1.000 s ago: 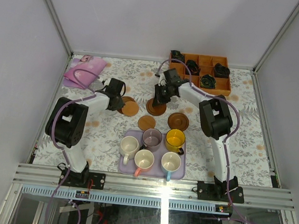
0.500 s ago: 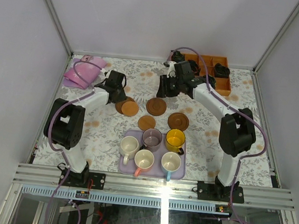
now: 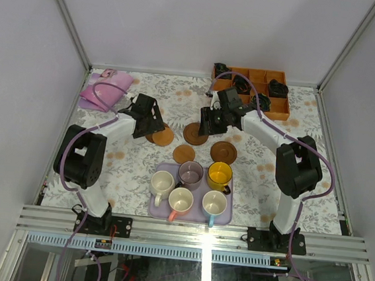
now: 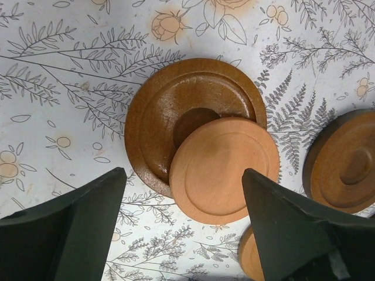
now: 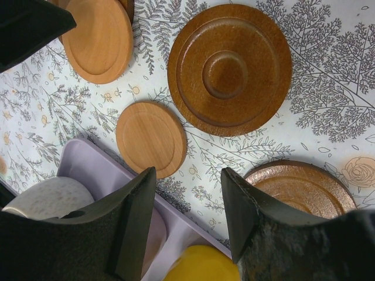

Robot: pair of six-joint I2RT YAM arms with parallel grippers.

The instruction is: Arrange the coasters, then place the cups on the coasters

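The tan coaster (image 4: 224, 170) lies overlapping the lower right of the dark coaster (image 4: 155, 120), both at the centre of the left wrist frame, on the flowered tablecloth (image 3: 132, 165); the left gripper (image 4: 183, 175) has its two fingers spread wide, one at each lower corner, the overlapped pair showing in the gap between them and neither finger closed on it; in the overhead frame this pair sits left of centre, its upper edge covered by that gripper; the ringed dark coaster (image 5: 228, 67) fills the upper middle of the right wrist frame, the small tan coaster (image 5: 150, 139) sits left of centre, just above the left fingertip; the right gripper (image 5: 188, 172) has its jaws apart, gripping nothing, cloth, the tray's edge and the yellow cup showing between the fingers; the reddish coaster (image 5: 299, 187) at lower right is cut off by the right finger; the five cups stand on the lilac tray (image 3: 223, 217) at the overhead frame's bottom centre, below all the coasters and both grippers: cream cup (image 3: 162, 181), mauve cup (image 3: 190, 174), yellow cup (image 3: 219, 175), pink-handled cup (image 3: 180, 199), blue-handled cup (image 3: 214, 203); in the right wrist frame the fingers hide most of them; the wooden box (image 3: 280, 109) at upper right is partly crossed by the right arm; the pink item (image 3: 102, 92) at upper left is hard to make out.
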